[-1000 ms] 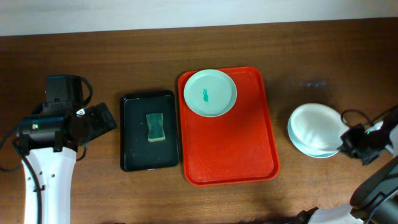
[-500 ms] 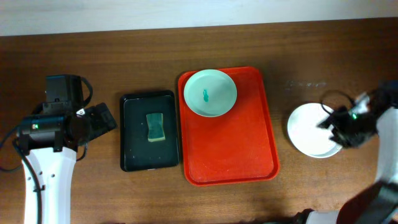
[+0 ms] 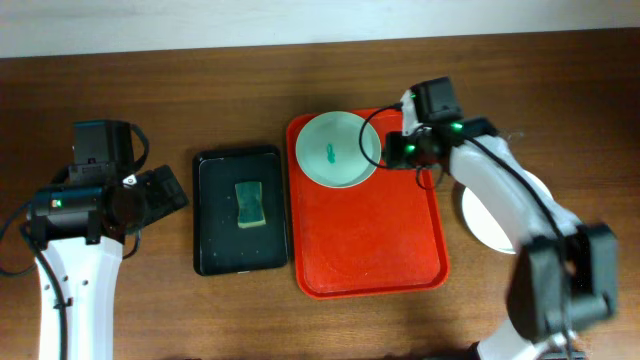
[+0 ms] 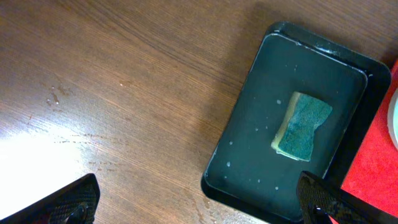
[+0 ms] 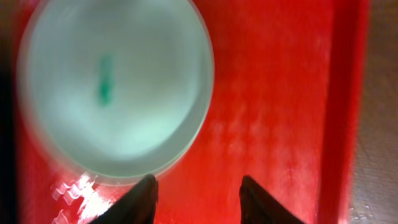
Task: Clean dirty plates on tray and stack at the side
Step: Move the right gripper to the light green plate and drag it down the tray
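Observation:
A pale mint-blue plate (image 3: 337, 148) with a teal smear at its centre lies in the far left corner of the red tray (image 3: 370, 240); it also shows in the right wrist view (image 5: 115, 87), blurred. My right gripper (image 3: 398, 150) is open and empty over the tray (image 5: 280, 93), just right of that plate, one finger near its rim. A white plate (image 3: 488, 218) lies on the table right of the tray, partly hidden by the right arm. My left gripper (image 4: 199, 202) is open and empty over the bare table, left of the black tray.
A black tray (image 3: 240, 210) with a green sponge (image 3: 249, 203) stands left of the red tray; it also shows in the left wrist view (image 4: 298, 124). Brown wood table all round, a pale wall edge along the back.
My right arm has swung left from the white plate at the table's right side to above the red tray beside the mint-blue plate. The left arm has not moved.

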You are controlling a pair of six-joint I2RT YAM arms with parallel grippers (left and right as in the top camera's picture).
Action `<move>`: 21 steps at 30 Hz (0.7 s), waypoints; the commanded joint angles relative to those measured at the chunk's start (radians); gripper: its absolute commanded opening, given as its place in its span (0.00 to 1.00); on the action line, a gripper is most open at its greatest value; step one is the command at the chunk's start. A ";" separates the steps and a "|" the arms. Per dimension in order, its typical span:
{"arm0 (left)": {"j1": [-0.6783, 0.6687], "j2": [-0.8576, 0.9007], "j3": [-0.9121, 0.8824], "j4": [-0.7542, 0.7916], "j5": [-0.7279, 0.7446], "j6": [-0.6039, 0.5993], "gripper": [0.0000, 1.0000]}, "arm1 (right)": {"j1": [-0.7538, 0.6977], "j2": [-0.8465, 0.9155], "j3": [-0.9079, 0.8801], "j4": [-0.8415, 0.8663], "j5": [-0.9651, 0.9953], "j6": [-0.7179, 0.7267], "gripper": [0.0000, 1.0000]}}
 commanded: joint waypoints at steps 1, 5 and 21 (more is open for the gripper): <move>0.006 -0.010 0.011 0.001 -0.013 -0.002 0.99 | -0.004 0.137 0.002 0.125 0.028 -0.011 0.44; 0.006 -0.010 0.012 0.001 -0.013 -0.002 0.99 | -0.001 0.207 0.002 0.281 -0.011 -0.010 0.44; 0.006 -0.010 0.011 0.001 -0.014 -0.002 0.99 | -0.005 0.186 0.002 -0.004 0.000 0.160 0.04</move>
